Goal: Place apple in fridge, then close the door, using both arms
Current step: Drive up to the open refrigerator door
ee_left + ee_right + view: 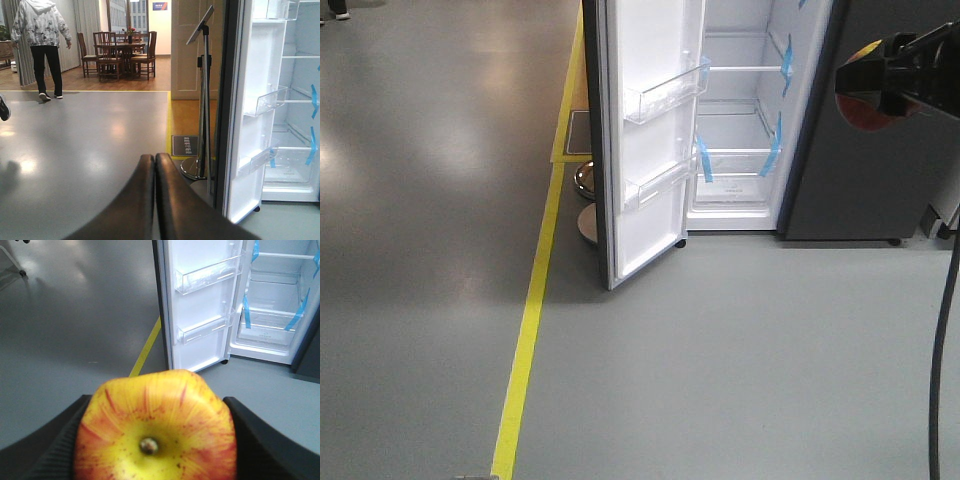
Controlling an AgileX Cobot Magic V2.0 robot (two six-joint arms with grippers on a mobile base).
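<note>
**Carrying step; the apple is not yet in.** The right gripper (156,447) is clamped on the apple (155,410), held in the air above the floor (720,360) and well apart from the fridge (735,95). The door (650,215) stands wide open. The left gripper (154,167) is pressed closed on nothing. The next move probably calls for carrying the apple past the door's edge onto a glass shelf (735,152), releasing it, then pushing the door to. The shelves and door bins (665,95) appear empty. Blue tape (773,148) marks the shelf fronts.

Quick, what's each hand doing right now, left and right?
Left hand: closed, fingers pressed together, holding nothing.
Right hand: closed on the apple.
</note>
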